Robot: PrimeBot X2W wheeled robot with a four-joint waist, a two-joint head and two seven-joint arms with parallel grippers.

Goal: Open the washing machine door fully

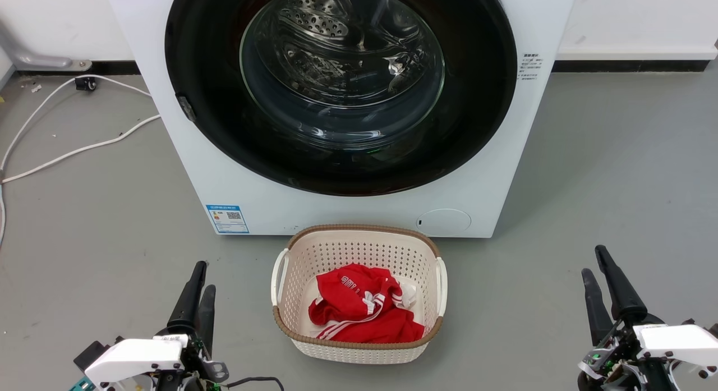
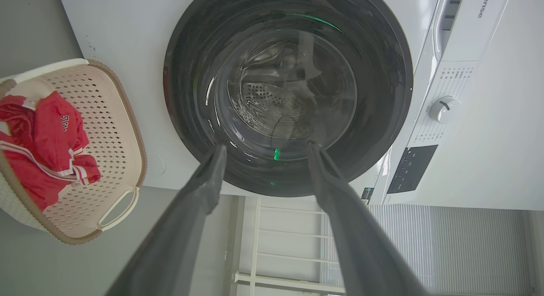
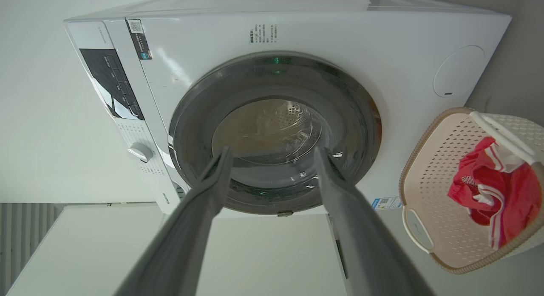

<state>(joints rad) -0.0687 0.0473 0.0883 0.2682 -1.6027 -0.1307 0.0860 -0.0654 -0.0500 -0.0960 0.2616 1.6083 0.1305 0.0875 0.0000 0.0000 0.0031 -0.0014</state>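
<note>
Both grippers, left (image 1: 205,276) and right (image 1: 593,260), hover spread and empty, well short of the washing machine door (image 1: 213,71), shut behind the basket (image 1: 359,229). Approach not begun; next, likely, reaching the catch (image 1: 185,107) on its left edge.

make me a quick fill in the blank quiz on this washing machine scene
1. The washing machine door is ____ against the washing machine.
2. The basket on the floor in front holds a ____ garment.
3. The left gripper and the right gripper both stand ____, holding nothing.
Missing words: closed; red; open
</note>
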